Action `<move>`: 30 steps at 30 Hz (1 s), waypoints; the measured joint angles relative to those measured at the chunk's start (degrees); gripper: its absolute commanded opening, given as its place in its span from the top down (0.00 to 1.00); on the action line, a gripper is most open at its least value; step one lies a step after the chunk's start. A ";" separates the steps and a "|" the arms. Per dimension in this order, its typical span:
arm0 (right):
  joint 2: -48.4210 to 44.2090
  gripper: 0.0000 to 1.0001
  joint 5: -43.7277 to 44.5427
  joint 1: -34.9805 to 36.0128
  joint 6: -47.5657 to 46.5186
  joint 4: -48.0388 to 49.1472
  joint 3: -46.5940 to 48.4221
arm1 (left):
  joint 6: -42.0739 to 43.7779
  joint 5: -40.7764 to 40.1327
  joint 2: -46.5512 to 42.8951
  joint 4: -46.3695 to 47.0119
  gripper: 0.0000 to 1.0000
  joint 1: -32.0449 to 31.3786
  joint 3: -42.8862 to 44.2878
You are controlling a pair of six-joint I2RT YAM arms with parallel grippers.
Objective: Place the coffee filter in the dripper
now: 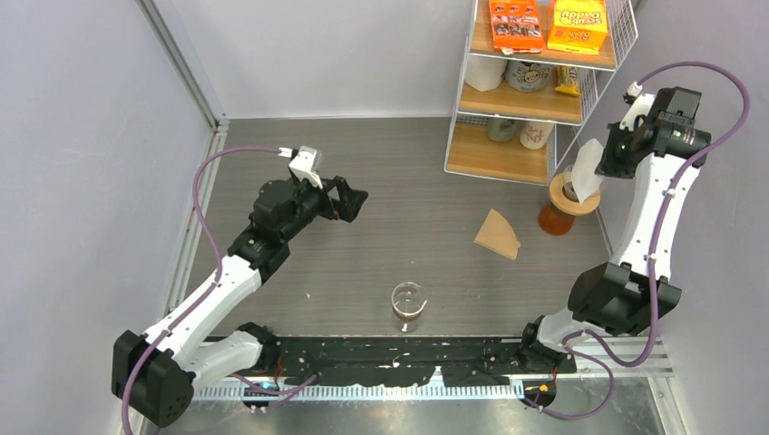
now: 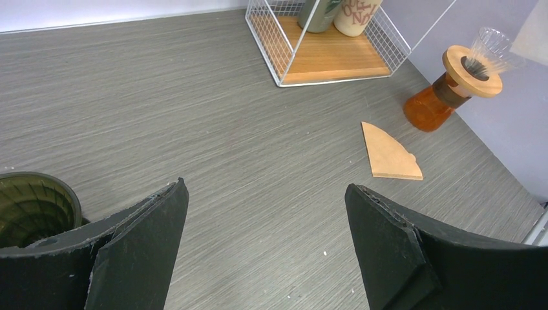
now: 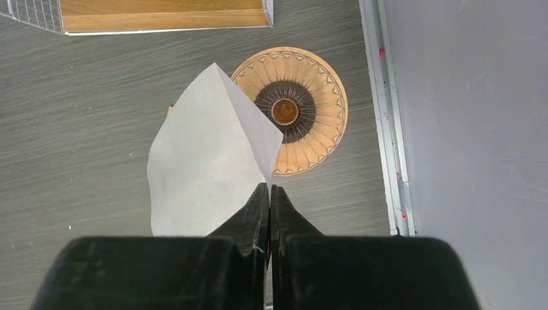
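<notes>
Grey table (image 1: pixel 399 181), right gripper (image 3: pixel 269 188) pinching white filter (image 3: pixel 200 161) (hiding dripper (image 3: pixel 316 110) rim partly), left gripper (image 2: pixel 265 187) agape.

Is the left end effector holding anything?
No, the left end effector stands open, with only bare table between its fingers.

Pale lilac walls (image 1: pixel 363 54) enclose a grey wood-grain tabletop (image 1: pixel 399 163); a white wire shelf rack (image 1: pixel 490 154) stands back right.
</notes>
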 measured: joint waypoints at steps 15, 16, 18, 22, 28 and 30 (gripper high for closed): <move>6.95 0.95 -0.83 -2.45 -2.89 0.55 -0.07 | -0.02 2.93 0.81 1.16 0.00 1.33 -0.17; 7.23 0.95 -0.15 -2.49 -2.89 0.61 -0.15 | -0.02 3.04 0.83 1.16 0.00 1.38 -0.17; 7.65 0.95 1.22 -2.58 -2.89 0.79 -0.44 | -0.02 3.43 0.87 1.31 0.00 1.51 -0.22; 8.24 0.95 3.28 -2.60 -3.26 1.27 -0.46 | -0.04 4.11 1.31 1.66 0.00 1.73 -0.22; 8.26 0.95 3.98 -2.60 -5.16 3.08 -1.53 | -0.04 4.72 1.75 1.75 0.00 1.90 -0.22; 8.26 0.95 4.11 -2.60 -5.95 3.87 -2.62 | -0.04 4.98 1.75 1.95 0.00 1.99 -0.22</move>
